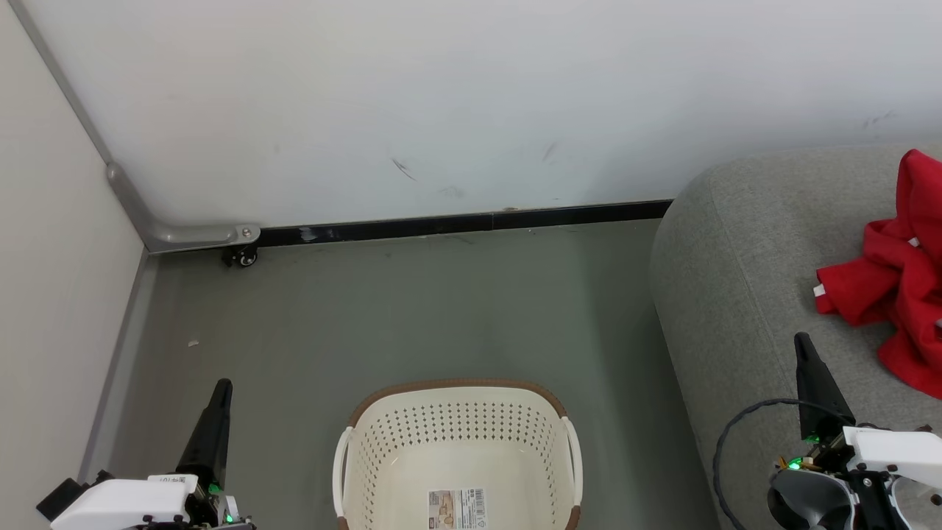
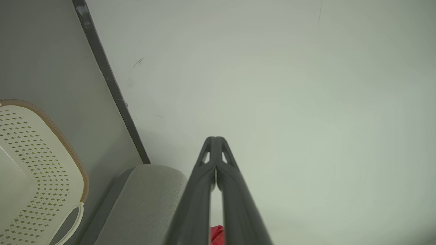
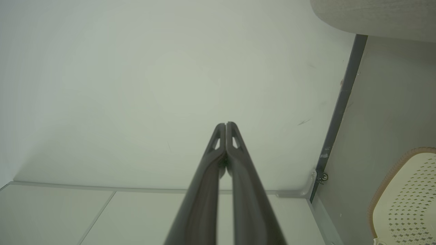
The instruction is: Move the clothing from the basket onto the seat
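Fingers (image 2: 238, 204) on left gripper (image 1: 222, 386) and right gripper (image 1: 802, 342) are pressing shut, empty; clothing (image 1: 901, 294) is lying on seat (image 1: 736, 294), basket (image 1: 456, 383) seemingly empty.

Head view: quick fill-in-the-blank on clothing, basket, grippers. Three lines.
1. The red clothing lies on the grey ____.
2. The cream basket on the floor is ____ of clothing.
3. The left gripper and the right gripper are both ____.
Missing words: seat; empty; shut.
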Tool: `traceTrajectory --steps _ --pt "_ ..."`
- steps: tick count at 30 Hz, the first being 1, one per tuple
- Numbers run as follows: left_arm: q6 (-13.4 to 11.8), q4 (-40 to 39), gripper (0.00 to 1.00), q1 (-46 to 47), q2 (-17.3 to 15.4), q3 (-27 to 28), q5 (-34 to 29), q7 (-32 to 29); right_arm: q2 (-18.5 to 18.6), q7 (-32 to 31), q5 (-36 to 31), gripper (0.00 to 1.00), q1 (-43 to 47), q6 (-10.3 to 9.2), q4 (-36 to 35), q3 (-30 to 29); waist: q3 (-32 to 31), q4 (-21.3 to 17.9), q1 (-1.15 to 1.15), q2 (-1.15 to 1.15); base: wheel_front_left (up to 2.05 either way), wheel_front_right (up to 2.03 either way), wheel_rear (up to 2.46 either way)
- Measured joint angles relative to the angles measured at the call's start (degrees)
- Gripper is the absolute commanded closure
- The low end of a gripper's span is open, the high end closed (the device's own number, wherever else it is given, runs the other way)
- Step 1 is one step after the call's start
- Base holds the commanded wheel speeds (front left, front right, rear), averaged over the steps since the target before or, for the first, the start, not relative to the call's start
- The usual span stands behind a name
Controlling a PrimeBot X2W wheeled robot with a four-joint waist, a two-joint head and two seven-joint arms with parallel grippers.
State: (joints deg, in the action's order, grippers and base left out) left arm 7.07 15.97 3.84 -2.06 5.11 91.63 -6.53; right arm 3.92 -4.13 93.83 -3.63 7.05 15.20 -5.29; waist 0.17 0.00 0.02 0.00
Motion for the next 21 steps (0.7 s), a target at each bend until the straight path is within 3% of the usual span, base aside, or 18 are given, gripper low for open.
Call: traceTrajectory --steps 21 --pt "0.0 0.0 1.0 0.0 0.0 0.0 0.0 0.0 0.0 0.0 0.0 1.0 0.0 0.0 0.0 -0.1 0.0 0.0 0.0 0.0 0.0 0.0 0.0"
